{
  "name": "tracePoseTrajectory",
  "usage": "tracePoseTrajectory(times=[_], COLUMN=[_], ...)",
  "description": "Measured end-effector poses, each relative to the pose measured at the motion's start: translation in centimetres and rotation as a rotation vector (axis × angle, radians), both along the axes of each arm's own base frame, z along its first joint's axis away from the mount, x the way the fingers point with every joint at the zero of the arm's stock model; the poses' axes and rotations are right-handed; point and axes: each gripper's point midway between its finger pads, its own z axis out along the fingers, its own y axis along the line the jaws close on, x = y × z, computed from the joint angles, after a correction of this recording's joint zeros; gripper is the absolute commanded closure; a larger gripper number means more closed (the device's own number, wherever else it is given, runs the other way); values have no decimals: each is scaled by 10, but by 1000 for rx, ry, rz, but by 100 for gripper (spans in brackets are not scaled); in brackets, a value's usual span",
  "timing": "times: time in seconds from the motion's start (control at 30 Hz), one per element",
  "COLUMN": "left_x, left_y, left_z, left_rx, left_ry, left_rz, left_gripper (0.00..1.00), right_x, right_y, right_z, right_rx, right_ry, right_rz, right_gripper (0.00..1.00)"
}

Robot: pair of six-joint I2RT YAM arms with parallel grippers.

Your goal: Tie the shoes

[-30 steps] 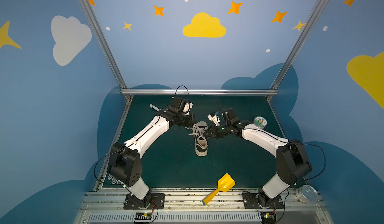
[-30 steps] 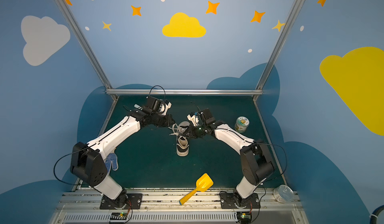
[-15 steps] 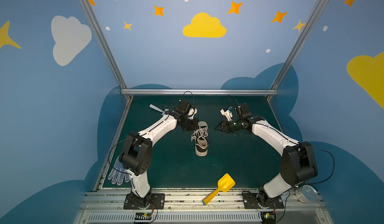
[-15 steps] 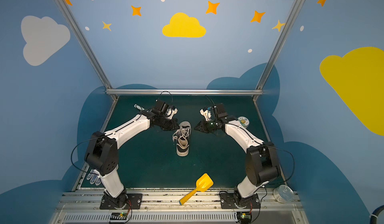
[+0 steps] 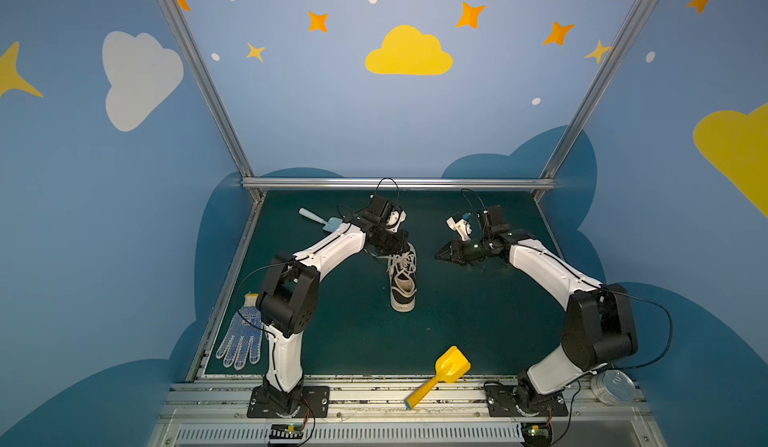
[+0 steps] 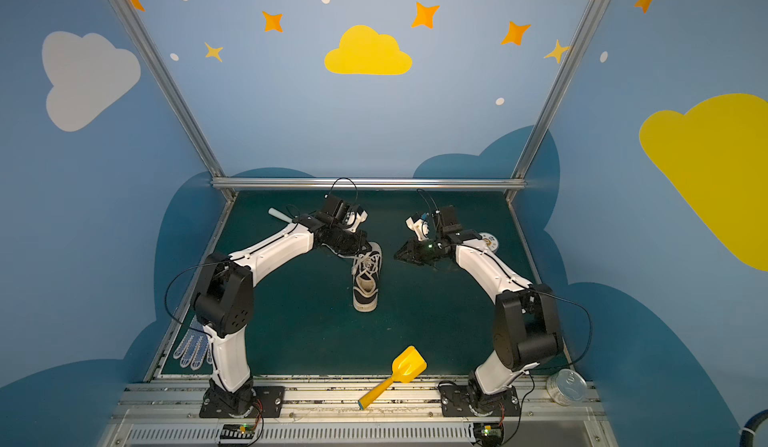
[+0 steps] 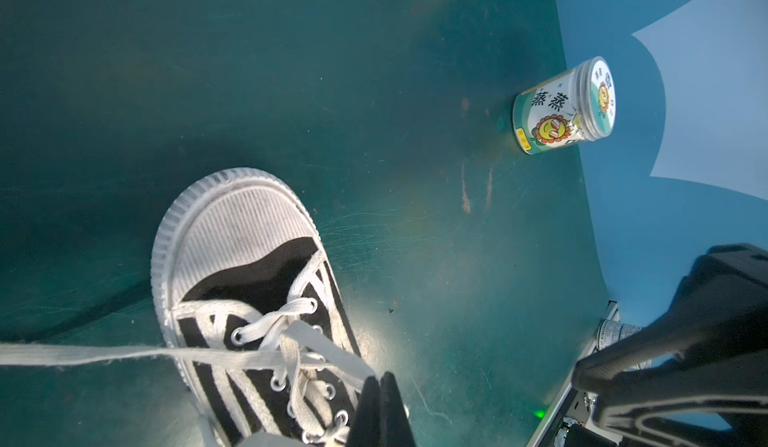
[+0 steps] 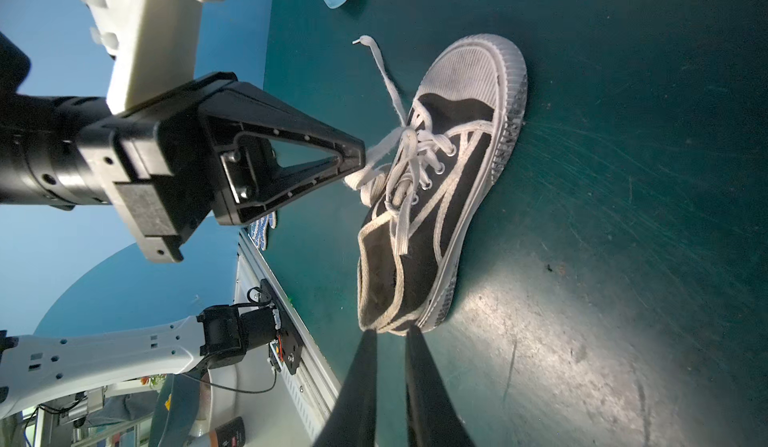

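Now: left claw [image 8: 360, 161] pinched shut on a lace [image 7: 332, 351], right at the shoe [image 5: 402, 276].
I see the right claw [image 5: 437, 254] slightly apart, empty, well clear on the shoe's right side.

I'm working in a robotics lab test cell. An aluminium frame [image 5: 399, 183] boxes in a dark green surface [image 5: 353, 341], the walls [image 5: 332, 112] are painted with clouds and stars, and the arm bases [image 5: 286, 401] are bolted to a slotted rail [image 5: 374, 393].

We get straight edges in both top views, glare on the mat [image 8: 519, 320], and soft shadow beside the sneaker [image 7: 249, 224].
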Motion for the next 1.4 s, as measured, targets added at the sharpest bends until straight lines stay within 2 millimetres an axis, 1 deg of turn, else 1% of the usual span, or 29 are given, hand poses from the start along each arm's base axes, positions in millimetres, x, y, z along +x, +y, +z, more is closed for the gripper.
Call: tracePoseTrajectory(times=[0.17,0.27,0.33,0.43,0.6,0.7,0.73,0.77,0.8,0.87,1.0,1.13,1.3,1.4], left_x=[4,5,8,13,13,14,14,15,15,15,17,23,29,31], left_y=[-7,-13,-17,-21,-21,-20,-20,-19,-19,-19,-16,-8,1,3], left_z=[3,-2,-6,-19,-42,-45,-45,-44,-44,-44,-45,-45,-44,-44], left_rx=[-22,-36,-41,-34,-5,2,2,2,4,5,7,6,4,-1], left_ry=[-12,-2,5,22,58,61,59,57,55,56,56,57,57,58], left_rz=[-18,-34,-40,-43,-39,-35,-33,-33,-34,-32,-24,-6,11,12], left_gripper=[97,97,97,97,97,96,95,87,81,79,69,60,59,59], right_x=[1,3,4,9,12,13,13,14,14,14,17,18,24,26], right_y=[-2,-4,-5,-5,-4,-2,-2,-2,-1,0,5,12,22,27], right_z=[1,0,-1,-4,-10,-12,-13,-13,-14,-16,-21,-25,-28,-33], right_rx=[7,7,7,7,5,9,11,12,14,16,19,19,28,33], right_ry=[2,6,8,15,36,45,47,52,57,70,84,100,113,134], right_rz=[-4,-10,-14,-17,-18,-17,-17,-17,-17,-18,-10,0,6,3], right_gripper=[84,84,84,84,84,84,84,83,83,82,81,80,79,75])
